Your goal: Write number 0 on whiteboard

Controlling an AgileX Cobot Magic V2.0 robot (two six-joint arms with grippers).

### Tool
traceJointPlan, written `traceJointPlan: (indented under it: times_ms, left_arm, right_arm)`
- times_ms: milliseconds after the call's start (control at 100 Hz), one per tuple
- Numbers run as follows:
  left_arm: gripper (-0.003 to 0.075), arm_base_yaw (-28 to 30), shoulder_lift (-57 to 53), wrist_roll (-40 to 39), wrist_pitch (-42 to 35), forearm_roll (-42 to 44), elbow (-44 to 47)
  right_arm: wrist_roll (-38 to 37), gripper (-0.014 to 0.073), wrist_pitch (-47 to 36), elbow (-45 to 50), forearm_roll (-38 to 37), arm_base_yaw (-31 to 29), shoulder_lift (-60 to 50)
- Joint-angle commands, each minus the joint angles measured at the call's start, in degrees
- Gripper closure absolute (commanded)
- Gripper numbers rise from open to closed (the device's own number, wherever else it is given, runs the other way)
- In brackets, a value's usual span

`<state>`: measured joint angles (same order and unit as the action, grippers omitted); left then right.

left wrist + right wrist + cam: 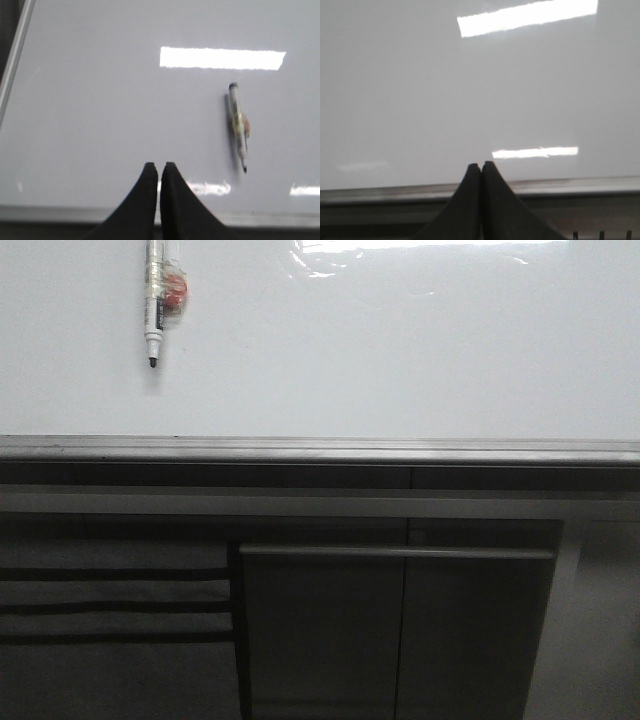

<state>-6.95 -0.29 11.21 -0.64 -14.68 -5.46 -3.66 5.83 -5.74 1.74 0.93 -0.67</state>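
Note:
The whiteboard (400,350) is a glossy white surface with glare, and no number 0 shows on it in any view. A marker pen (156,302) lies on the board at its left, black tip pointing toward the near edge, a red lump in clear wrap at one side of its barrel. In the left wrist view the marker pen (238,125) lies beyond and to the side of my left gripper (160,166), which is shut and holds nothing. My right gripper (481,165) is shut and empty over the board's near edge. Neither gripper shows in the front view.
A grey metal edge rail (320,450) runs along the board's near side. Below it are dark grey cabinet panels (400,630) with a horizontal bar (395,552). The rail (580,185) also shows in the right wrist view.

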Motion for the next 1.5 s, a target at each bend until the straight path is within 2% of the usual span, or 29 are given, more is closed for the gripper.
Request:
traceJointPlan:
  times_ms: [0, 100, 220, 340, 490, 560, 970, 1020, 1090, 1200, 1280, 1490]
  left_arm:
    - [0.0741, 0.08, -0.27, -0.42, -3.73, -0.56, -7.46]
    - [0.0741, 0.08, 2.65, -0.42, 0.64, -0.56, -14.16]
    - [0.0741, 0.08, 8.07, -0.42, 7.81, -0.34, -21.71]
    - [0.0741, 0.08, 14.78, -0.42, 16.15, 3.72, -28.79]
    - [0.0741, 0.08, 21.17, -0.42, 24.39, 5.77, -33.98]
    - [0.0741, 0.08, 23.08, -0.42, 24.67, 3.48, -34.17]
    - [0.0736, 0.08, 28.45, -0.42, 24.92, 2.09, -33.40]
    - [0.0709, 0.08, 29.28, -0.42, 25.20, 2.09, -33.46]
    - [0.0627, 0.08, 30.70, -0.42, 25.20, 1.99, -33.46]
    - [0.0448, 0.08, 33.69, -0.42, 24.96, 0.00, -33.46]
    - [0.0351, 0.08, 36.37, 0.49, 24.09, -2.83, -33.46]
    - [0.0339, -1.31, 45.56, 11.09, 23.01, -16.38, -34.03]
  right_arm:
    - [-0.02, 0.0666, 0.97, -7.35, -0.67, -0.38, 0.96]
    - [0.79, 0.0666, 7.93, -13.63, -1.12, -0.38, 4.16]
    - [5.71, 0.0666, 15.76, -20.58, -1.22, -0.38, 10.16]
    - [6.48, 0.0666, 22.13, -27.14, -0.81, -0.38, 16.64]
    - [6.48, 0.0666, 25.20, -31.69, -0.04, -0.38, 21.66]
    - [6.48, 0.0666, 23.97, -31.93, -0.04, -0.38, 22.55]
    - [6.48, 0.0647, 26.14, -31.93, -0.04, -0.38, 22.95]
    - [6.48, 0.0610, 26.14, -31.93, -0.04, -0.38, 22.95]
    - [6.48, 0.0522, 26.14, -31.93, -0.04, -0.38, 22.95]
    - [6.48, 0.0343, 26.14, -31.93, -0.04, -0.38, 23.06]
    - [6.48, 0.0267, 26.04, -31.93, -0.04, -0.38, 23.31]
    - [6.48, 0.0262, 25.25, -31.93, -0.04, -0.38, 24.20]
